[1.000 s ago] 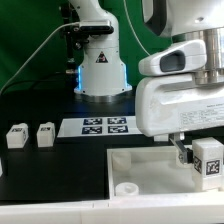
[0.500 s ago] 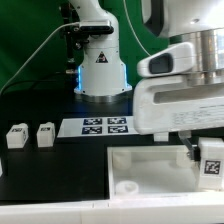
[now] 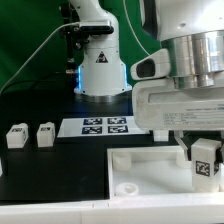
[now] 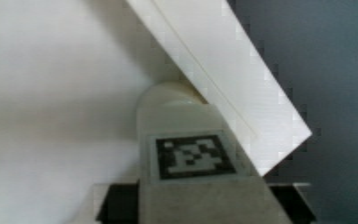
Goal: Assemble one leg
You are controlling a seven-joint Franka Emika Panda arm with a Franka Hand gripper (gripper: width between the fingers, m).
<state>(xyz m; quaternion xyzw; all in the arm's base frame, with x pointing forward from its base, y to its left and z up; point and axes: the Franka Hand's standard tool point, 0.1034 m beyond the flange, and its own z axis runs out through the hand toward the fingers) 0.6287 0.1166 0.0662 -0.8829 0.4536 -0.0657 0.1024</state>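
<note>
Plate [image 3: 150, 165], wide, white and square, is seen lying flat on the black table [image 3: 55, 170] at the exterior view's lower right, with a round hole showing near its front corner; nothing is seen resting in that hole. The leg [image 3: 206, 160], a small chunky white post with a black-and-white tag facing the camera, is standing in the plate's front right corner. It is clamped between the dark fingers of the gripper [image 3: 203, 152], which are closed against its sides. In the wrist view the same leg [image 4: 197, 150] is shown from above with its tag uppermost, a dark finger [image 4: 126, 200] visible low beside it and the plate's edge [image 4: 220, 70] running diagonally behind. The leg touches the plate.

The arm's white wrist housing is held low and level over the plate, the gripper pointing downward.

Two further legs [image 3: 16, 135] [image 3: 45, 134] are lying side by side, well apart from the plate, at the exterior view's left. The marker board [image 3: 105, 126] is laid flat between them and the gripper. A green backdrop is seen behind the robot base [image 3: 100, 65].
</note>
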